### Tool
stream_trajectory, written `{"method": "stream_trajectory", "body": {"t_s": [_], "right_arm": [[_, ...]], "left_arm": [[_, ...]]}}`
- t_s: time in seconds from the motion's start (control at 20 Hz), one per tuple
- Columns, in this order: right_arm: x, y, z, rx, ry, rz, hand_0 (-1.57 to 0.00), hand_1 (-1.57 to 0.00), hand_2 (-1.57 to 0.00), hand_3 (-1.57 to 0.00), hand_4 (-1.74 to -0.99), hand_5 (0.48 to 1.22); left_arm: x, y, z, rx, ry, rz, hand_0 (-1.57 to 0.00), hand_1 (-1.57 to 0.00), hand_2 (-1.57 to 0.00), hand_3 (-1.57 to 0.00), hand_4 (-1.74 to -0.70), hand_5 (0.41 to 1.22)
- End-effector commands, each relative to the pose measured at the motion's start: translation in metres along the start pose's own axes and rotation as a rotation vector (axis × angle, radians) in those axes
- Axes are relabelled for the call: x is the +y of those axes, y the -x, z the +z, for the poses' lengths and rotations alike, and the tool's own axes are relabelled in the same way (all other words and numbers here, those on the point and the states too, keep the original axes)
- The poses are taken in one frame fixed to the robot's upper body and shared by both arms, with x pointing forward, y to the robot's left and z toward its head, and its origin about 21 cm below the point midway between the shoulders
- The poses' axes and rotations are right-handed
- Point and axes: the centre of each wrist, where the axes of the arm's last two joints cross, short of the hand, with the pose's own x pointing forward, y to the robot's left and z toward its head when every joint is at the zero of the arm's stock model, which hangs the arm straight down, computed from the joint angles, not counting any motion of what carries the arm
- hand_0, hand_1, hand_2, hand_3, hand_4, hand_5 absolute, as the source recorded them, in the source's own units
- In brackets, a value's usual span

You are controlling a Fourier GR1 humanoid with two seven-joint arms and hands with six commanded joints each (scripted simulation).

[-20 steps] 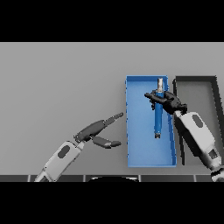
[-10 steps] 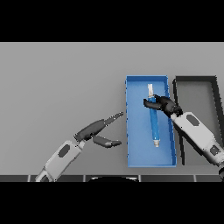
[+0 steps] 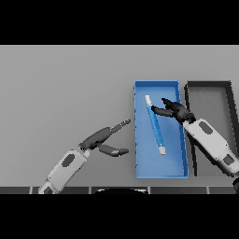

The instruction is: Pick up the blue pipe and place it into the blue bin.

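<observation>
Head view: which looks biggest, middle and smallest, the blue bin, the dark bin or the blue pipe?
The blue bin and dark bin look about alike, and the right arm covers part of the dark bin, so I won't rank those two. The blue pipe, lying inside the blue bin, is clearly smallest.

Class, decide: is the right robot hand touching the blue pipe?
Touching. The head view shows the right robot hand open, with its lower fingertip against the blue pipe.
</observation>
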Motion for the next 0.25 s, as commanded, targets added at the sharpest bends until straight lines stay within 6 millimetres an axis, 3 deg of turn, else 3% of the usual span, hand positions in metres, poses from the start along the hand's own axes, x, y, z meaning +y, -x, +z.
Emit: {"method": "stream_trajectory", "body": {"t_s": [0.0,0.2], "right_arm": [[0.0000,0.0008,-0.0013,-0.007,-0.006,0.002,-0.01,-0.01,-0.01,-0.01,-1.129,0.672],[-0.0018,0.0011,-0.0024,-0.029,-0.024,-0.006,-0.01,-0.01,-0.01,-0.01,-1.129,0.677]], "left_arm": [[-0.0005,0.0004,-0.0020,-0.001,0.006,0.000,0.00,0.00,0.00,0.00,-0.92,0.464],[-0.0050,-0.0006,-0.0053,0.001,0.006,-0.006,0.00,0.00,0.00,0.00,-0.92,0.468]]}}
